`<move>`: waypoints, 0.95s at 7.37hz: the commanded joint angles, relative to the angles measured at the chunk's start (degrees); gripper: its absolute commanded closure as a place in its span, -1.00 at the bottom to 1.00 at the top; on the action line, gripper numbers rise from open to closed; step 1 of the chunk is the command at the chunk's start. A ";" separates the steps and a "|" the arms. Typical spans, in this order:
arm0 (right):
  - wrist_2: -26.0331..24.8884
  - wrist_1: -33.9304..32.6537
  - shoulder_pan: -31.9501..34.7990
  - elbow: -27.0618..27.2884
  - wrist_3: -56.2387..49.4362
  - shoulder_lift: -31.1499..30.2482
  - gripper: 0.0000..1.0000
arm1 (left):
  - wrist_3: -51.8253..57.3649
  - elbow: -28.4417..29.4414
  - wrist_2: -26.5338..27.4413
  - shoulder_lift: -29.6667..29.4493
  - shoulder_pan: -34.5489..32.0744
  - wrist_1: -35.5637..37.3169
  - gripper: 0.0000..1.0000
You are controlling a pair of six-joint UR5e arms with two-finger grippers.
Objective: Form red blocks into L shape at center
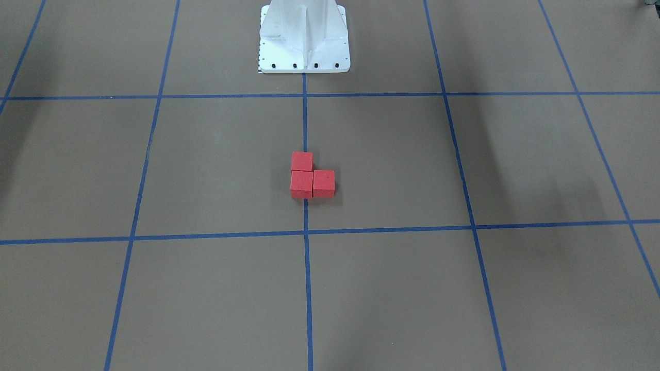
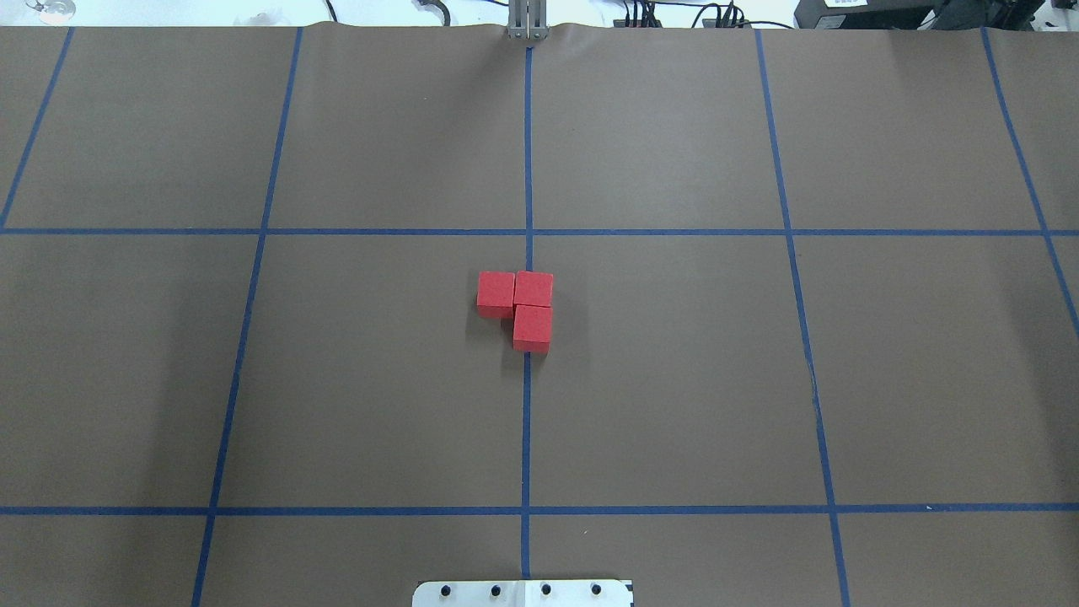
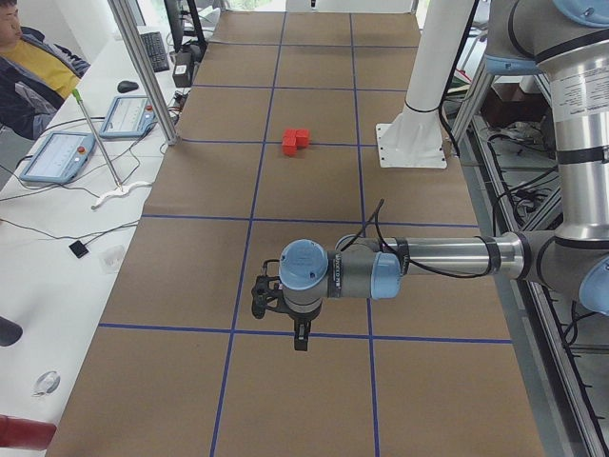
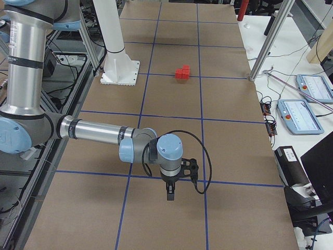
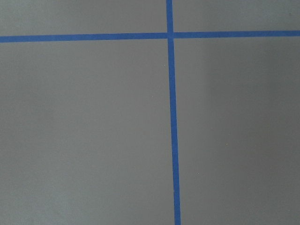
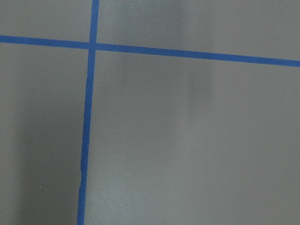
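Note:
Three red blocks [image 1: 302,161] [image 1: 301,184] [image 1: 324,183] lie touching in an L shape on the brown floor, on the middle vertical tape line [image 1: 305,118]. In the overhead view the red blocks [image 2: 532,327] sit on that tape line [image 2: 527,405]; they also show small in the side views as red blocks [image 3: 296,141] [image 4: 182,72]. My left gripper [image 3: 300,338] hangs far from them, pointing down; I cannot tell if it is open or shut. My right gripper [image 4: 170,192] is likewise far off, and I cannot tell its state. Both wrist views hold only floor and tape.
The white robot base [image 1: 304,38] [image 2: 523,593] stands behind the blocks on the centre line. A person [image 3: 24,67] sits at a white bench with teach pendants [image 3: 57,157] beside the table. The right view also shows pendants [image 4: 299,114] on this bench.

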 commanded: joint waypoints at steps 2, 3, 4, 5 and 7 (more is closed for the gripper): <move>0.34 0.01 0.00 0.59 0.24 0.10 -0.99 | 0.06 -0.21 -0.08 0.10 -0.01 -0.09 -1.00; 0.52 0.01 0.00 0.68 0.24 0.10 -0.99 | 0.06 -0.21 0.00 0.01 -0.01 -0.09 -1.00; 0.60 0.01 0.00 1.46 0.24 0.01 -0.99 | 0.06 -0.30 -0.08 0.10 -0.01 0.00 -1.00; 0.61 0.01 0.00 2.17 0.24 -0.16 -0.99 | 0.06 -0.21 0.00 0.10 -0.01 0.00 -1.00; 0.69 0.01 -0.08 2.26 0.24 -0.07 -0.99 | 0.06 -0.39 0.00 0.10 -0.01 -0.09 -1.00</move>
